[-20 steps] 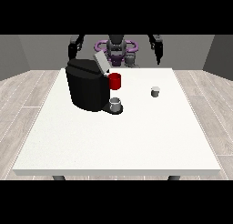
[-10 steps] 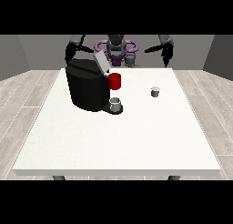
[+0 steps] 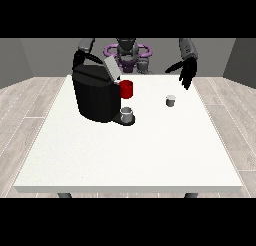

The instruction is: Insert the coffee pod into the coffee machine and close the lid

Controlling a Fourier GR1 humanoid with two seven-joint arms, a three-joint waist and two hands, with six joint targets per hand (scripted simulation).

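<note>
A black coffee machine (image 3: 95, 96) stands on the left half of the white table (image 3: 130, 150), its grey lid (image 3: 111, 68) tilted up and open, a red part (image 3: 126, 89) at its front and a grey cup (image 3: 127, 113) on its base. The small grey coffee pod (image 3: 170, 100) rests upright on the table to the machine's right. The hand at the view's right (image 3: 187, 71) hangs above the table's far right edge, fingers straight and pointing down, up and right of the pod. The hand at the view's left is partly hidden behind the machine.
The robot's torso (image 3: 128, 55) stands behind the table's far edge. Wooden floor surrounds the table on both sides.
The hand at the view's right has swung outward and down, from near the robot's shoulder toward the table's far right side. Machine, cup and pod have not moved.
</note>
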